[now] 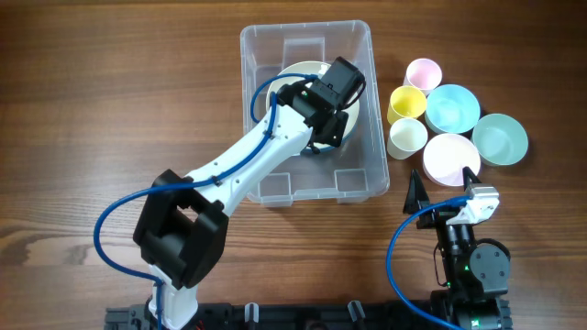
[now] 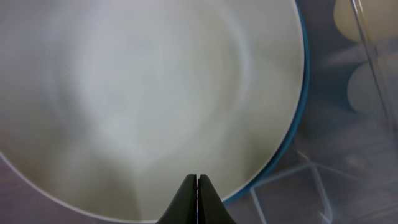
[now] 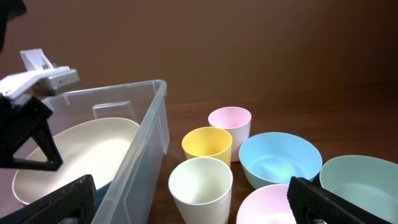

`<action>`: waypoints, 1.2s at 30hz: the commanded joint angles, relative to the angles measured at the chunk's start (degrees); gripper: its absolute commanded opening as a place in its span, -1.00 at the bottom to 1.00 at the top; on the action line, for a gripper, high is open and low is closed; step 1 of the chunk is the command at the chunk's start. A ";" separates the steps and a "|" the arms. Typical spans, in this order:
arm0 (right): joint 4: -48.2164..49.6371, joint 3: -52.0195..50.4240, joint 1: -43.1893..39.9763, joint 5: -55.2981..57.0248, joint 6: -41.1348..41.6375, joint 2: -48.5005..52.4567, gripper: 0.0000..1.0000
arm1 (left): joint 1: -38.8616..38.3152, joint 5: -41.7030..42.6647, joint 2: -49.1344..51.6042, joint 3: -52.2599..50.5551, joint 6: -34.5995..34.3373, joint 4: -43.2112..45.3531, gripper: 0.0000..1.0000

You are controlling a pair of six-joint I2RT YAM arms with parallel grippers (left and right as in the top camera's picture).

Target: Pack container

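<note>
The container (image 1: pixel 307 25) is the landmark here, and the left arm reaches into it over its near-left corner. Inside it lies a cream bowl (image 2: pixel 155 93) with a blue rim (image 2: pixel 303 93) showing beneath its edge, so it seems nested on another dish. The left gripper (image 2: pixel 197 180) hangs over the bowl's inside, fingers pressed together with nothing visible between them. Whether the tips touch the bowl I cannot tell. The step in hand looks like seating this bowl: press lightly near its centre so it settles flat rather than tipping, then rise straight up, clear of the container's walls. The right gripper (image 1: pixel 443 174) is spread wide and empty off the container's near-right corner, just beside the pink bowl (image 1: pixel 450 158). The cream cup (image 1: pixel 407 137) stands closest to the container's right wall, so any reach for it should come from the outer side and leave that wall unnudged.
</note>
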 commanded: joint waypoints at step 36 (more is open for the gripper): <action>0.28 -0.37 -0.28 0.96 1.16 -0.11 1.00 | 1.14 9.57 5.57 1.25 2.86 -5.70 -0.92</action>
